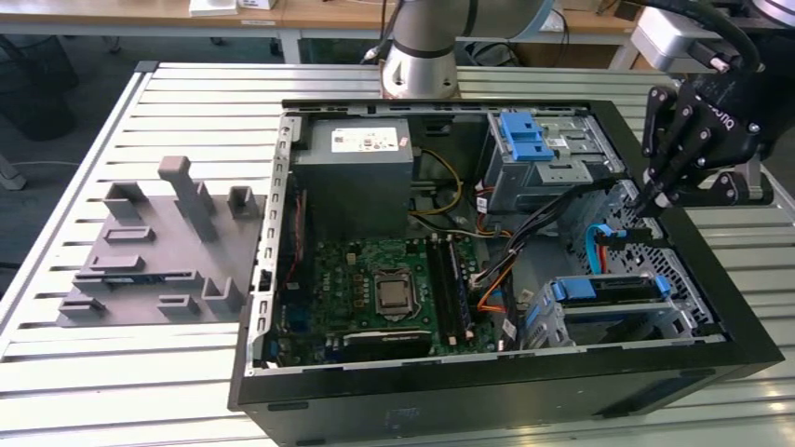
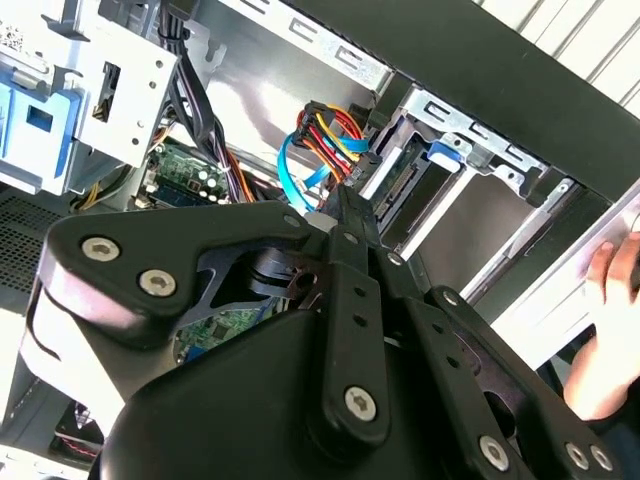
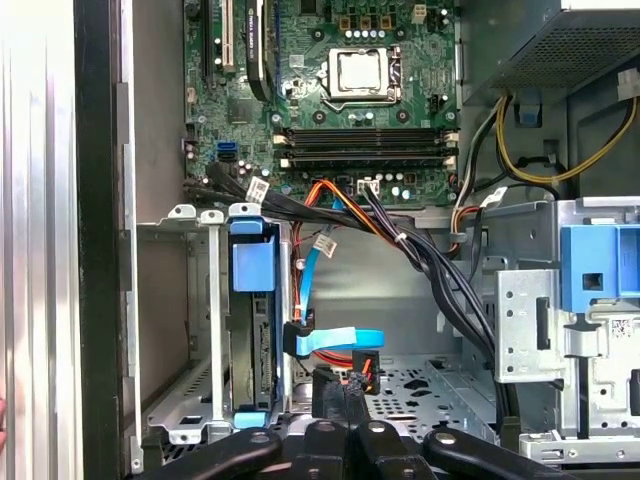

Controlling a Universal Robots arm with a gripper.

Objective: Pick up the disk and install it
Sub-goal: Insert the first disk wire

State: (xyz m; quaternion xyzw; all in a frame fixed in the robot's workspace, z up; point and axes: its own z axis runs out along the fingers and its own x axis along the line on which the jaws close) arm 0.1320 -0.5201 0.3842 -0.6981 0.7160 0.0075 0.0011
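One computer case (image 1: 497, 396) is lying open on one slatted bench (image 1: 186, 93). One disk (image 1: 604, 290) is sitting inside the case. It is slotted on edge in one metal cage (image 3: 172, 320), in the case corner farthest from the single grey power supply box (image 1: 360, 163). A blue rail is showing along the disk in the first wrist view (image 3: 250, 330).

One pincer (image 1: 649, 197) is reaching into the case near that cage and is not touching the disk. Its two fingers (image 2: 345, 230) are lying pressed together. The tips are hanging just beside the plug end of one blue flat cable (image 3: 338, 340). They are not pinching that plug.

One grey moulded fixture (image 1: 155, 251) is resting on the bench beside the case, on the power supply side. One person's hand (image 2: 612, 330) is showing just outside the case wall.
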